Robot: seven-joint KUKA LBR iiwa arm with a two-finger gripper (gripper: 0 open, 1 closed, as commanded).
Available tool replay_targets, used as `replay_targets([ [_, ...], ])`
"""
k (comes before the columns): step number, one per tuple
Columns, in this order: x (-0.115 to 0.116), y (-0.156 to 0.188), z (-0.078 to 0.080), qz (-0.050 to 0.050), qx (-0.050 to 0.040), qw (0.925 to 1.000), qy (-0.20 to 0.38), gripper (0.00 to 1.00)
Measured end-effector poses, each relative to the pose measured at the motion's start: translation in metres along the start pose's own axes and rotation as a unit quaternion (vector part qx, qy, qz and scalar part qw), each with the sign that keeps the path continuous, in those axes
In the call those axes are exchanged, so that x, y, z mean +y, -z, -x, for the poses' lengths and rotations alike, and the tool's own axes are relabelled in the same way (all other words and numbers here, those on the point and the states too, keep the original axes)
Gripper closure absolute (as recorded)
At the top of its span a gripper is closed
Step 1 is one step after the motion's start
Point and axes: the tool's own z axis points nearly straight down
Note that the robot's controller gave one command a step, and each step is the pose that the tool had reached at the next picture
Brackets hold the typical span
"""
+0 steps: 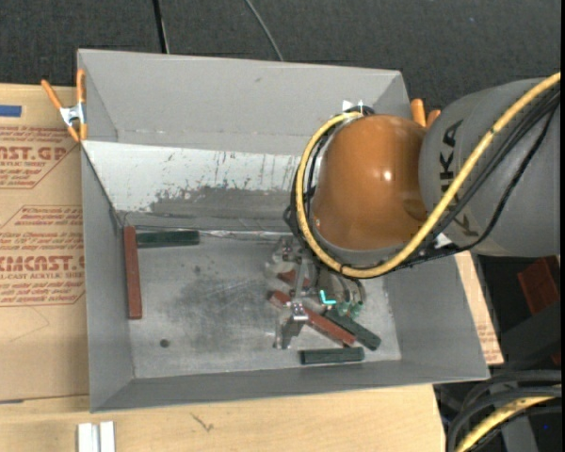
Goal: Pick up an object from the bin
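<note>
Hanging at five o'clock in the bin (217, 92), the hand (292, 326) sits over a red stick (333, 329), with a dark green stick (331, 355) at its five o'clock; I cannot tell whether it grips.

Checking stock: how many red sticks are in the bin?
3: one red stick along the left wall, two by the gripper. The arm may hide others.

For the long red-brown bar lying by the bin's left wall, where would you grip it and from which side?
Take the red-brown bar at mid-length, coming straight down from above and closing across its narrow width. It lies flat on the floor with its middle clear, its long side running along the foot of the bin's left wall, so a sideways approach looks blocked there.
</note>
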Motion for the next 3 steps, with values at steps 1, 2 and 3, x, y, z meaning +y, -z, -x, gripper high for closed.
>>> replay_targets([
  [1,-0.001,0.003,0.002,0.0,-0.0036,1.0,0.0,0.0],
  [2,-0.034,-0.007,0.042,0.0,-0.0048,0.9991,0.041,0.0],
  [3,-0.067,-0.063,0.035,0.0,-0.0069,0.9995,0.03,0.0],
])
